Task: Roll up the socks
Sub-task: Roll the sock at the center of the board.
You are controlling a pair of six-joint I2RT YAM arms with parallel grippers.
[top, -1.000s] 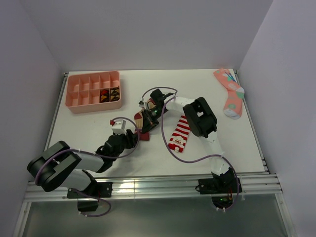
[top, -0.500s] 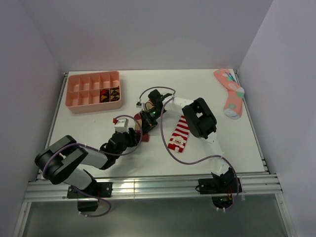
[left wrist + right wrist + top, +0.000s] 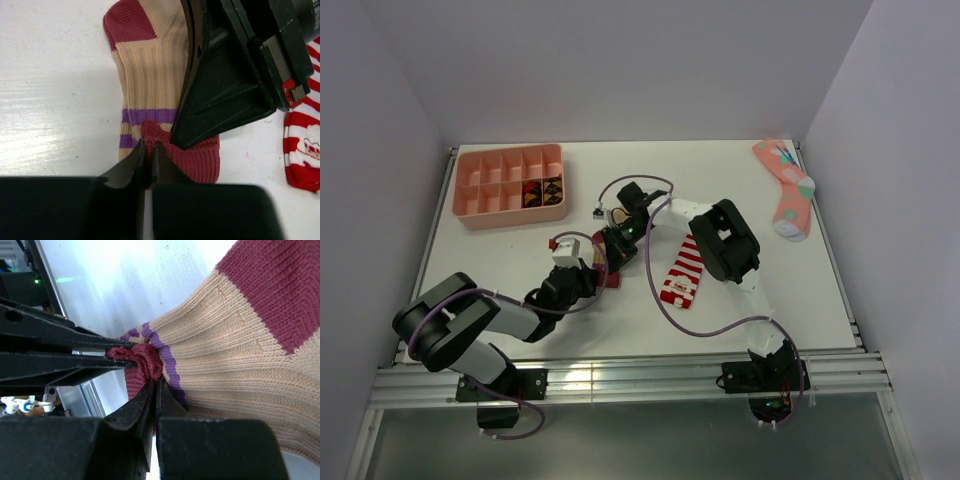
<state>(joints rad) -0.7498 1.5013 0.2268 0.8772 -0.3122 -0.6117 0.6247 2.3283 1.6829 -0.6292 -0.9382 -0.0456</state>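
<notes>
Near the middle of the surface (image 3: 490,250), lying flat: tan sock (image 3: 150,75), purple-striped cuff toward the near edge, its dark red rim bunched into a small fold. On that fold from the near left, left gripper (image 3: 149,145), jaws pinched together on the cloth. Meeting it from the far side, right gripper (image 3: 156,382), jaws closed tight on the same fold beside the purple stripe. Just to the right, striped sock (image 3: 683,272), flat. At the far left corner, pink tray (image 3: 510,152); by the far right corner, pink sock (image 3: 788,190).
</notes>
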